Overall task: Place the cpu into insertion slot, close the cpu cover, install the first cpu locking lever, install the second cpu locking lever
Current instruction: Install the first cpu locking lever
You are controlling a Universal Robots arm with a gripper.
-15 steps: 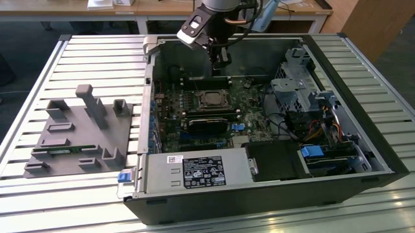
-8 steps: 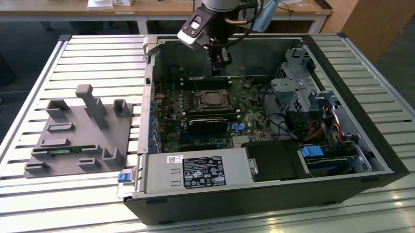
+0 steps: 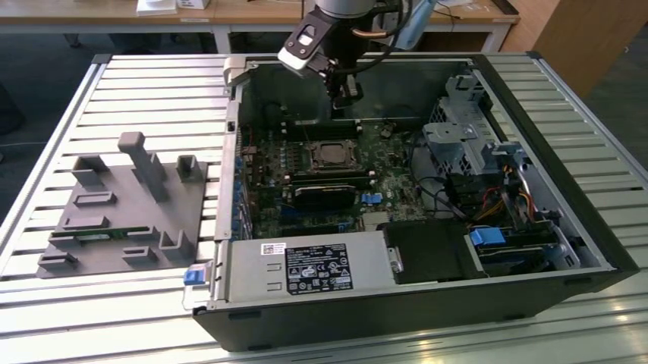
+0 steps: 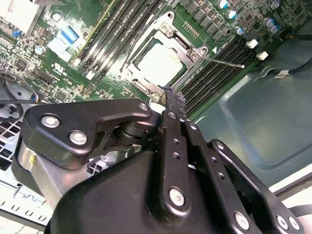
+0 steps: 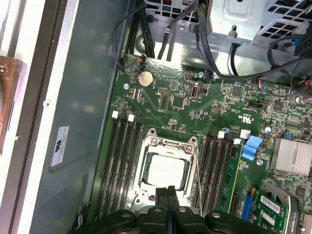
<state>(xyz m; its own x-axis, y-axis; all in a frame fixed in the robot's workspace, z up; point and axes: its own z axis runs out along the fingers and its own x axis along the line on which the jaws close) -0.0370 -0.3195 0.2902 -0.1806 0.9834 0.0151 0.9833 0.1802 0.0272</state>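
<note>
The cpu [image 4: 157,64] [image 5: 165,170] lies flat in the insertion slot [image 3: 331,155] on the green board. The cpu cover [image 4: 187,52] [image 5: 144,158] is folded down around it, and the chip's pale top shows through its opening. A thin silvery locking lever [image 4: 224,62] [image 5: 198,183] juts out from one side of the socket, not latched flat. My gripper [image 3: 345,97] [image 4: 175,96] [image 5: 168,189] hangs just above the socket's edge. It is shut, its black fingers pressed together with nothing between them.
Black memory slots [image 5: 122,161] flank the socket on both sides. A memory module sits in front of it. Drive cage and cables [image 3: 466,144] fill the exterior view's right, and a grey fixture block [image 3: 121,205] stands outside the case on the left.
</note>
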